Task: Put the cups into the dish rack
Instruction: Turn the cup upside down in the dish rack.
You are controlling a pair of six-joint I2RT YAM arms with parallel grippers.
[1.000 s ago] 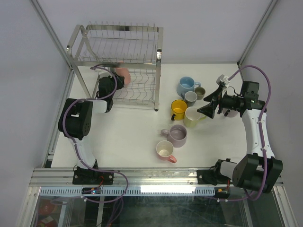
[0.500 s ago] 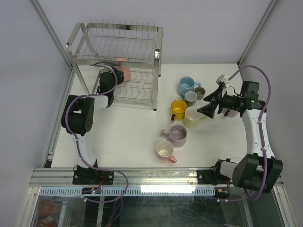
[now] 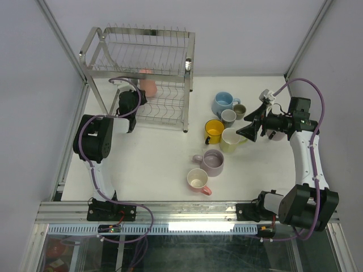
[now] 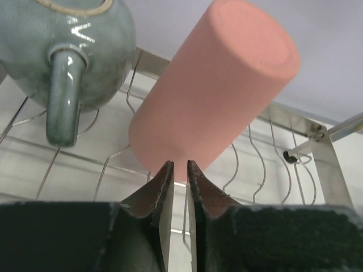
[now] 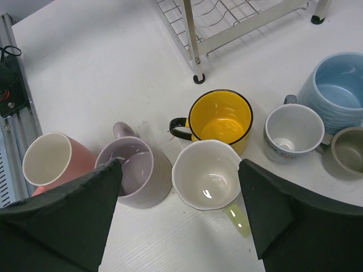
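Observation:
The chrome dish rack (image 3: 142, 62) stands at the back left. On its lower shelf (image 4: 255, 164) a salmon cup (image 4: 215, 90) (image 3: 147, 85) leans mouth down beside a grey-green cup (image 4: 68, 51). My left gripper (image 4: 179, 164) (image 3: 136, 95) sits just short of the salmon cup, jaws almost together, nothing between them. My right gripper (image 5: 180, 164) (image 3: 248, 131) hangs wide open over a pale green cup (image 5: 207, 175) (image 3: 231, 139). Around it stand yellow (image 5: 221, 116), lilac (image 5: 133, 173), salmon pink (image 5: 48, 161), grey (image 5: 294, 131), olive (image 5: 346, 150) and light blue (image 5: 337, 88) cups.
The loose cups cluster on the white table (image 3: 153, 158) right of the rack. A rack leg (image 5: 195, 76) stands just left of the yellow cup. Frame posts and grey walls close in the table's left, back and right sides.
My left gripper has drawn back a little from the salmon cup, which stays on the lower shelf, and its jaws have narrowed. The right arm has not moved.

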